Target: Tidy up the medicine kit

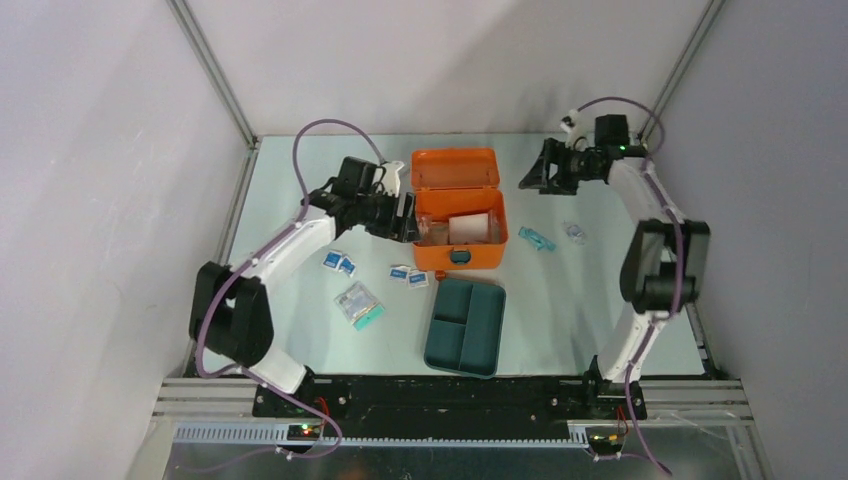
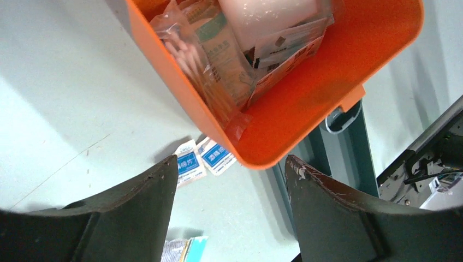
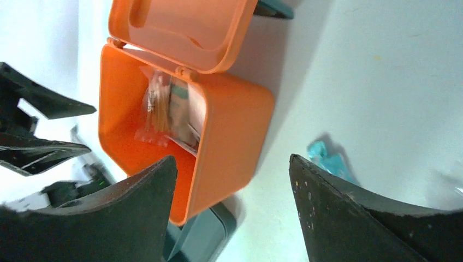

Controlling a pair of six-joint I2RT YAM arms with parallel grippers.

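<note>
Mid-table I see the medicine kit point(image 1: 459, 212) standing lid-open with packets inside, my left gripper point(image 1: 405, 217) wide-jawed and holding nothing at its left wall, my right gripper point(image 1: 533, 172) likewise spread, hovering apart beyond its right side.

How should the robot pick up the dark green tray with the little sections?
Probably by one long side wall of the tray, coming straight down from above. It lies flat with its open compartments facing up, so a finger can drop inside a compartment while the other stays outside, pinching the thin rim. The left gripper stands open near the medicine kit.
</note>
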